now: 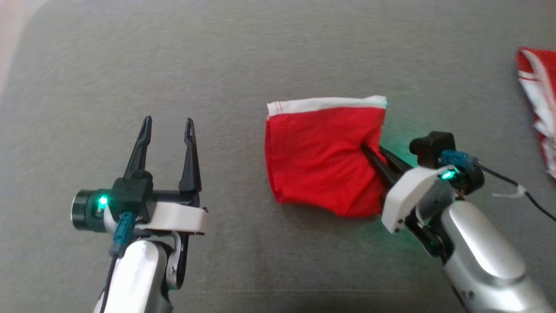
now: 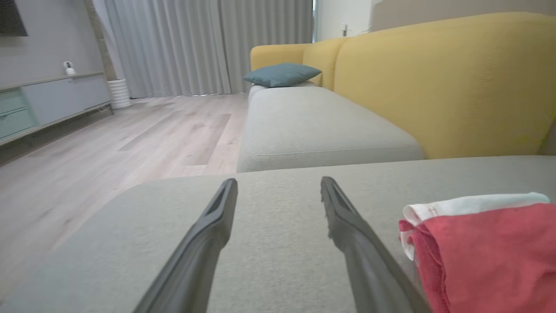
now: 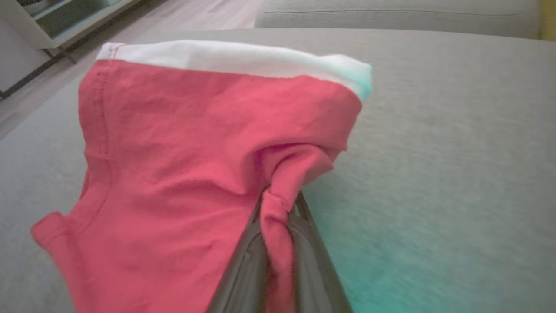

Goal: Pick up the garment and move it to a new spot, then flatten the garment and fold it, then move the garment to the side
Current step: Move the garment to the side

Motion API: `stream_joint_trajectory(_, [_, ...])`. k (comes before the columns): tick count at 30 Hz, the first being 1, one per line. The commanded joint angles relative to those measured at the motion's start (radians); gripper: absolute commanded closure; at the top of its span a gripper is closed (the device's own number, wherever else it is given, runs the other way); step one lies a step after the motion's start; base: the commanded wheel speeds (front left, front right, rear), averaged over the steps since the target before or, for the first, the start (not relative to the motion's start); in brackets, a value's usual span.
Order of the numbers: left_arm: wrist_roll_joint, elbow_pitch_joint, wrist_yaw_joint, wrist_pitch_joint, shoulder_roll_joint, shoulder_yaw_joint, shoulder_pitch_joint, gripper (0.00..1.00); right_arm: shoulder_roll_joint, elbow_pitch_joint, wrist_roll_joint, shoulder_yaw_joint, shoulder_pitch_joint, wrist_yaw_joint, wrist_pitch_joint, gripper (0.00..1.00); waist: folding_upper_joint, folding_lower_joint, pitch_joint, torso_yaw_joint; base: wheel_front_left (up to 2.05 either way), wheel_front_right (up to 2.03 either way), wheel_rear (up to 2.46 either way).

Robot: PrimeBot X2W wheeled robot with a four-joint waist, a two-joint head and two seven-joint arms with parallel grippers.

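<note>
Right of centre in the head view, on the grey seat cushion (image 1: 278,52): folded red garment (image 1: 321,156), roughly square, white band along its upper edge. Flat but for a pucker at its right edge, gathered toward the right claw (image 1: 366,148). Angled in from the lower right of that frame, dark fingers pressed together, a twist of the red cloth pinched between them. Plain to see in the right wrist view: a fold of fabric trapped between the two fingers at bottom centre, the rest of the garment spread across the upper left. Green glow from the wrist light on the cushion just beside.

Left of centre in the head view, well apart from the garment: left claw (image 1: 168,120), fingers spread wide and pointing up the frame, holding nothing, bare cushion between them. Touching the cushion or hanging just above it: cannot tell. At the lower right of the left wrist view, the garment's left edge and white band, near the right-hand finger.

At the right edge of the head view, well apart from everything else: second red-and-white cloth (image 1: 538,100), cut off by the frame.

Further out, in the left wrist view: yellow sofa back (image 2: 434,78) at upper right, blue-grey pillow (image 2: 282,74) at top centre, pale wood floor (image 2: 130,139) at left, grey curtains (image 2: 195,43) along the top, low sideboard (image 2: 43,104) at the left edge.
</note>
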Motion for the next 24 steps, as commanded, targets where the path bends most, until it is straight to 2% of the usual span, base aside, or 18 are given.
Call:
stream_joint_trajectory(1, [0.009, -0.037, 0.001, -0.006, 0.021, 0.041, -0.019, 0.00, -0.027, -0.053, -0.006, 0.016, 0.019, 0.003, 0.008, 1.00, -0.0001, 0.0000, -0.013, -0.109, 0.00, 0.00, 0.00])
stream_joint_trajectory(6, [0.015, -0.043, -0.011, -0.006, 0.029, 0.036, -0.028, 0.00, -0.113, -0.106, -0.011, -0.007, 0.039, 0.003, 0.041, 1.00, -0.0001, 0.0000, -0.007, -0.221, 0.00, 0.00, 0.00])
stream_joint_trajectory(11, [0.029, -0.041, -0.026, -0.006, 0.031, 0.016, -0.063, 0.00, -0.181, -0.115, -0.004, -0.041, 0.011, 0.003, 0.051, 1.00, -0.0001, 0.0000, 0.031, -0.283, 0.00, 0.00, 0.00])
stream_joint_trajectory(17, [0.049, -0.032, -0.046, -0.006, 0.035, -0.012, -0.125, 0.00, -0.256, -0.066, 0.000, -0.091, -0.101, 0.003, 0.023, 1.00, -0.0001, 0.0000, 0.096, -0.309, 0.00, 0.00, 0.00])
stream_joint_trajectory(24, [0.068, -0.024, -0.060, -0.006, 0.032, -0.042, -0.189, 0.00, -0.338, 0.058, 0.012, -0.185, -0.242, 0.003, -0.046, 1.00, -0.0001, 0.0000, 0.164, -0.307, 0.00, 0.00, 0.00])
